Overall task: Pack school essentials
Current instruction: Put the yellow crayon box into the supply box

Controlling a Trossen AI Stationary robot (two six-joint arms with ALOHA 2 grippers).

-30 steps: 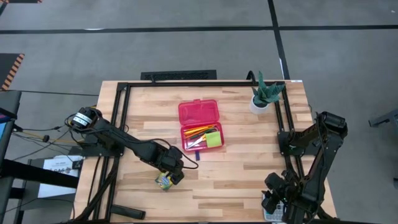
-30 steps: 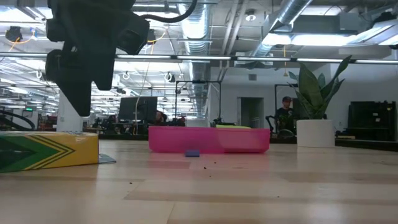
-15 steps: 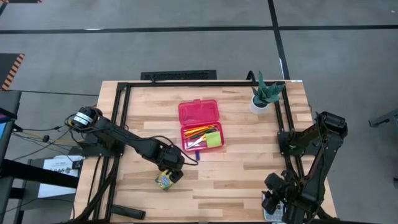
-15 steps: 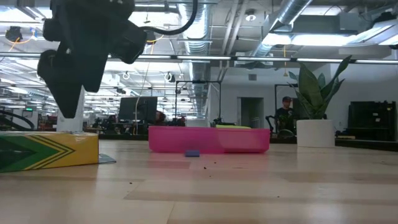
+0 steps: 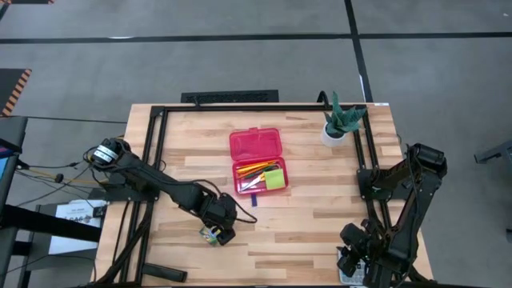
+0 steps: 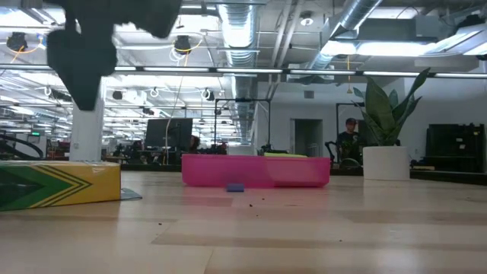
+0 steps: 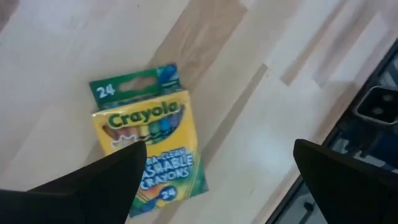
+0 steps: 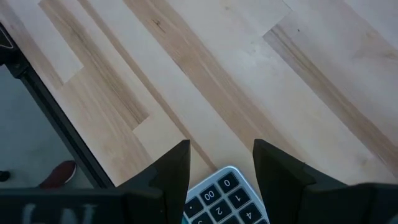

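The crayon box (image 5: 211, 234) is seen flat on the bench (image 5: 320, 232) at about seven o'clock, directly under the left gripper (image 7: 214, 171), whose fingers (image 7: 93, 186) are spread wide and empty. The right gripper (image 8: 214, 165), parted and holding nothing, is parked at five o'clock over a calculator (image 8: 227, 199).

Bright, even overhead lighting; slightly blurred left wrist view.
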